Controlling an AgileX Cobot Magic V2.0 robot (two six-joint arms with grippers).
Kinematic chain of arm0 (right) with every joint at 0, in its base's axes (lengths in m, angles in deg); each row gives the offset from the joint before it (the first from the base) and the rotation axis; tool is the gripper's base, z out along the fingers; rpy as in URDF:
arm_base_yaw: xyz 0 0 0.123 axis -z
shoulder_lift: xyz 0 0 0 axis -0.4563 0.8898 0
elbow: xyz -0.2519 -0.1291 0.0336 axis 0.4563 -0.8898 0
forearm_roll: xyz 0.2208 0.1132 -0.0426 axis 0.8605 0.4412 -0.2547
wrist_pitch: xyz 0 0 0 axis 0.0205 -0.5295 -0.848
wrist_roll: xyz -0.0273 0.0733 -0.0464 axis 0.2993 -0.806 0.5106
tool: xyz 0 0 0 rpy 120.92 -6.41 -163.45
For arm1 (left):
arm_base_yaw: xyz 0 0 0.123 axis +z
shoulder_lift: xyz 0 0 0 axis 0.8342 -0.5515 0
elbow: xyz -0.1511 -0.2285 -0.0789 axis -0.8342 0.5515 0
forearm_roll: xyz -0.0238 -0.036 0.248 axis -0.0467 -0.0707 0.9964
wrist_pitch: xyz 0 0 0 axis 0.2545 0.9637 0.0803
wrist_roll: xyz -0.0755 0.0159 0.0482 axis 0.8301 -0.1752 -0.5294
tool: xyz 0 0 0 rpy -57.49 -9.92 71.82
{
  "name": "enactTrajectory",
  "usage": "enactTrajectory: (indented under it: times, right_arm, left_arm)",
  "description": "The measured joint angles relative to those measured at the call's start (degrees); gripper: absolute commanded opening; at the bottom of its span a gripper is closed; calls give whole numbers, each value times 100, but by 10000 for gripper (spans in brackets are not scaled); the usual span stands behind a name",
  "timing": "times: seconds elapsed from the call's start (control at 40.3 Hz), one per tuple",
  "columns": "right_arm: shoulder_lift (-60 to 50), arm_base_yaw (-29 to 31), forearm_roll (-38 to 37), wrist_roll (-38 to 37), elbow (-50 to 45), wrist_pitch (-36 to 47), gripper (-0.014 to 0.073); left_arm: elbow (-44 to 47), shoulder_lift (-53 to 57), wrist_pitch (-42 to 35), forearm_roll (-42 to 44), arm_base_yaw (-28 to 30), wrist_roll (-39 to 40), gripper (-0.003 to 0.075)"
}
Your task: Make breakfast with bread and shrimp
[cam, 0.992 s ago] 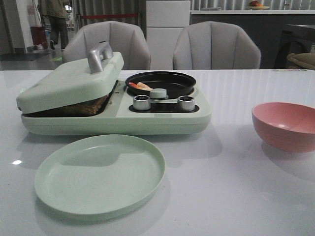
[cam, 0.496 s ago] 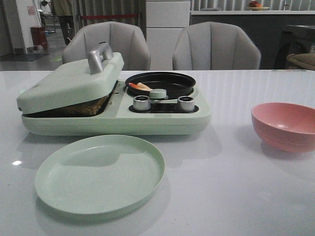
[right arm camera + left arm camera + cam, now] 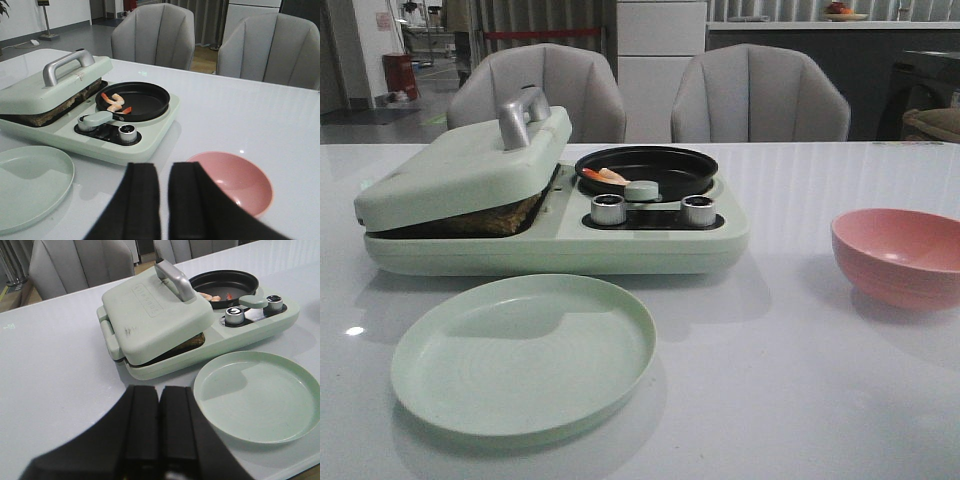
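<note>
The left gripper [image 3: 159, 432] has its jaws nearly closed with nothing between them, held above the table [image 3: 800, 380] near the green plate [image 3: 257, 395]. The right gripper [image 3: 164, 202] shows a narrow gap between its jaws, also holding nothing, short of the pink bowl [image 3: 235, 182]. Beyond them sits the green breakfast maker [image 3: 555, 240]. The bread [image 3: 480, 218] lies under its tilted lid [image 3: 465, 165], only its edge showing. The shrimp [image 3: 115, 101] rests in the black pan [image 3: 135, 100] beside the lid.

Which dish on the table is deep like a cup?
The pink bowl, at the robot's right. The pale green plate is flat and shallow, and the black pan sits in the cooker.
</note>
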Motion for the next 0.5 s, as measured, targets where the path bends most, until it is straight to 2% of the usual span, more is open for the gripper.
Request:
enactTrajectory:
  times: [0.05, 0.496]
  right_arm:
    - [0, 0, 0, 0, 0, 0, -46]
    - [0, 0, 35, 0, 0, -4, -33]
  left_arm:
    - [0, 0, 0, 0, 0, 0, 32]
    - [0, 0, 0, 0, 0, 0, 32]
